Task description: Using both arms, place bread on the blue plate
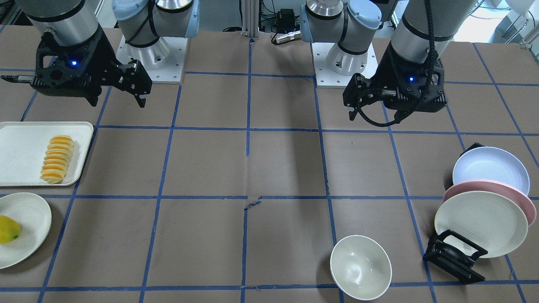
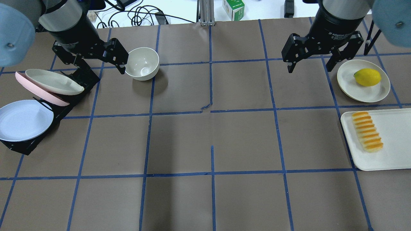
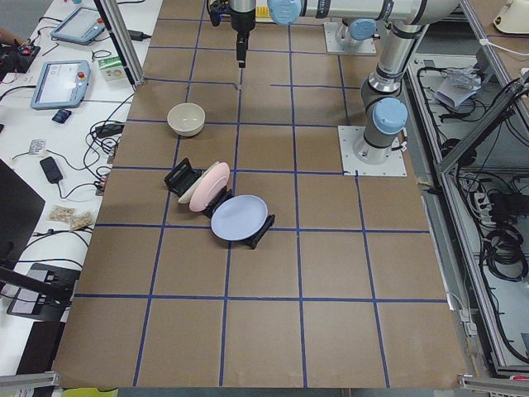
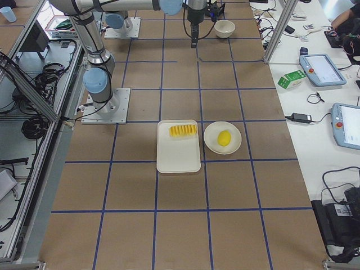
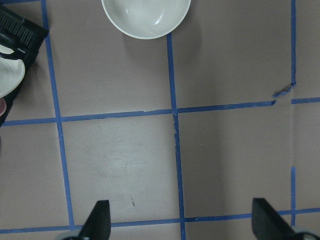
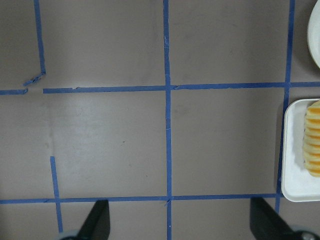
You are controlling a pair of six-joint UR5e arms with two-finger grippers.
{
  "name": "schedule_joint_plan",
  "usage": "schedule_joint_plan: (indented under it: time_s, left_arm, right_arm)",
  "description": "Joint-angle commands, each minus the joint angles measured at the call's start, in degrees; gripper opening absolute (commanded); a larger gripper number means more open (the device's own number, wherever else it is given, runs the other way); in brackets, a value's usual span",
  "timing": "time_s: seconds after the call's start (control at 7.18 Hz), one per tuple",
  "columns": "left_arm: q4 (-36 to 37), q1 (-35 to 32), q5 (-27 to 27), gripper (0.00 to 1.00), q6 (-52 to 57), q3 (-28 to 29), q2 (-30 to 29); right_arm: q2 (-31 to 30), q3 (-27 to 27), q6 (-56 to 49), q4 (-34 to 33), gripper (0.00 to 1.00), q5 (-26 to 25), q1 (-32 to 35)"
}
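The bread (image 2: pixel 367 131) lies on a white tray (image 2: pixel 395 150) at the table's right side; it also shows in the front view (image 1: pixel 57 159) and at the right edge of the right wrist view (image 6: pixel 313 145). The blue plate (image 2: pixel 22 120) leans in a black rack (image 2: pixel 19 146) at the far left, also seen in the front view (image 1: pixel 490 168). My left gripper (image 2: pixel 99 69) hangs open and empty above the table between the rack and a bowl. My right gripper (image 2: pixel 310 69) hangs open and empty, up-table and left of the tray. Both wrist views show wide-spread fingertips (image 5: pixel 100 220) (image 6: pixel 98 220).
A pink plate (image 2: pixel 38 93) and a cream plate (image 2: pixel 53 81) lean in the same rack. A white bowl (image 2: pixel 142 63) stands next to my left gripper. A lemon (image 2: pixel 367 77) sits on a cream plate (image 2: pixel 350 83) beyond the tray.
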Motion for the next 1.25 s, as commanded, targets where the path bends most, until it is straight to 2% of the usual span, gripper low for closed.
schedule_joint_plan:
  time_s: [0.0,0.28,0.42,0.56,0.84,0.97,1.11]
  left_arm:
    - [0.0,-0.2,0.1,1.00,-0.1,0.0,0.0]
    - [-0.3,-0.3,0.5,1.00,0.2,0.0,0.3]
    - [-0.6,1.8,3.1,1.00,1.1,0.0,1.8]
    - [1.3,6.5,8.1,1.00,-0.9,0.0,2.9]
    - [2.0,20.2,10.0,1.00,-0.7,0.0,2.8]
    - [2.1,30.9,9.5,1.00,1.2,-0.2,1.3]
    - [4.6,39.9,9.1,1.00,7.2,-1.4,-0.7]
  right_arm:
    - [0.0,0.8,0.1,-0.2,1.00,0.0,0.0]
    - [0.0,1.0,0.0,-0.2,1.00,0.1,0.0]
    - [0.0,1.0,-0.5,-0.2,1.00,0.1,0.0]
    - [0.0,1.0,-0.8,-0.2,1.00,0.3,0.0]
    - [0.7,1.1,-1.5,-0.5,1.00,-1.1,-1.4]
    - [1.4,2.3,-2.4,-0.5,1.00,-3.6,-6.5]
    - [2.4,4.1,-2.6,-0.4,1.00,-3.9,-12.9]
